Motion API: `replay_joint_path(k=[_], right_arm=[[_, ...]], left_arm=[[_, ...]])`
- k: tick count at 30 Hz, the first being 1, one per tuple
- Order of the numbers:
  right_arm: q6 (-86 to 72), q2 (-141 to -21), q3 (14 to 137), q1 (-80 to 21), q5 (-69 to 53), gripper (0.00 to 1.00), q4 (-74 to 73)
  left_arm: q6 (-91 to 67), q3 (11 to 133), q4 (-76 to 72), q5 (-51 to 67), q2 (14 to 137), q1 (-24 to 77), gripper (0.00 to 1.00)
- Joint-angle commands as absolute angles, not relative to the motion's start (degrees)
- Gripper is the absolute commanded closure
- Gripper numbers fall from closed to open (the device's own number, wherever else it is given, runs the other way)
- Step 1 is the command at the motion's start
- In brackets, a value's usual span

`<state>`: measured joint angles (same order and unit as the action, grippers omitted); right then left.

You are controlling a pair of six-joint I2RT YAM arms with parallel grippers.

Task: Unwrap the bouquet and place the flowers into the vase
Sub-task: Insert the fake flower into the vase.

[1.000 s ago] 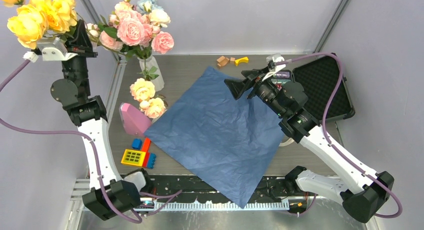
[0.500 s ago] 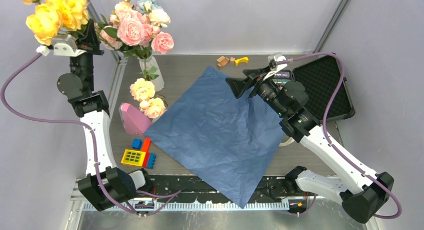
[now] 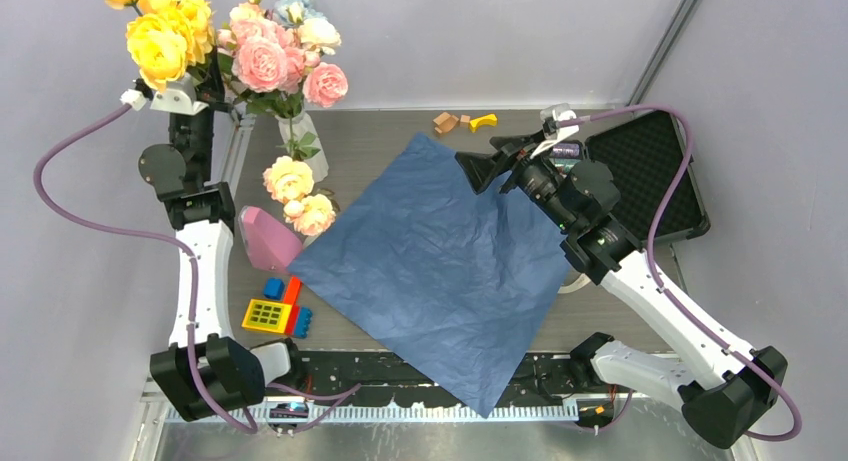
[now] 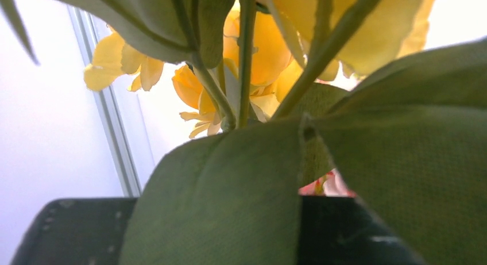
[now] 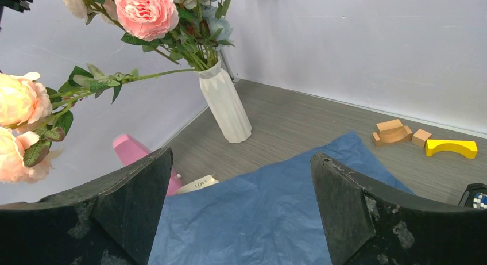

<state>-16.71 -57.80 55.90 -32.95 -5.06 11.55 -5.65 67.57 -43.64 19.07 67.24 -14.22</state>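
— How is the left arm posed?

— It stands tall at the table's far left corner. The left gripper (image 3: pixel 192 85) is raised beside the big pink blooms (image 3: pixel 265 61).

— And its fingers?

— They are closed on the stems of the yellow roses (image 3: pixel 160 31). The heads rise above the gripper, and in the wrist view green leaves and stems crowd the lens.

— Where is the vase?

— The vase (image 5: pixel 225 104) is white and ribbed and stands upright near the back wall, just right of that gripper. The yellow roses are up beside its blooms, not in it. Two cream-pink roses (image 3: pixel 298 196) droop low in front of it.

— And the right arm?

— It is stretched forward over the blue paper (image 3: pixel 440 271), which lies spread flat on the table. The right gripper (image 3: pixel 487 166) hangs above the paper's far edge with its fingers wide apart, holding nothing.
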Motion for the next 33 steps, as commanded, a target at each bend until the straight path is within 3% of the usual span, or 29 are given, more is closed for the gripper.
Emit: replay_joint_path(k=[1, 33], right_arm=[[-17.4, -57.8, 56.8, -32.4, -5.9, 0.05, 14.9], [-20.0, -60.3, 58.7, -31.2, -7.9, 0.05, 15.8]], left_arm=[[-1.2, 65.5, -47.3, 16.6, 65.9, -14.0, 1.0], [-7.7, 58.1, -63.7, 10.7, 69.7, -13.9, 1.0]])
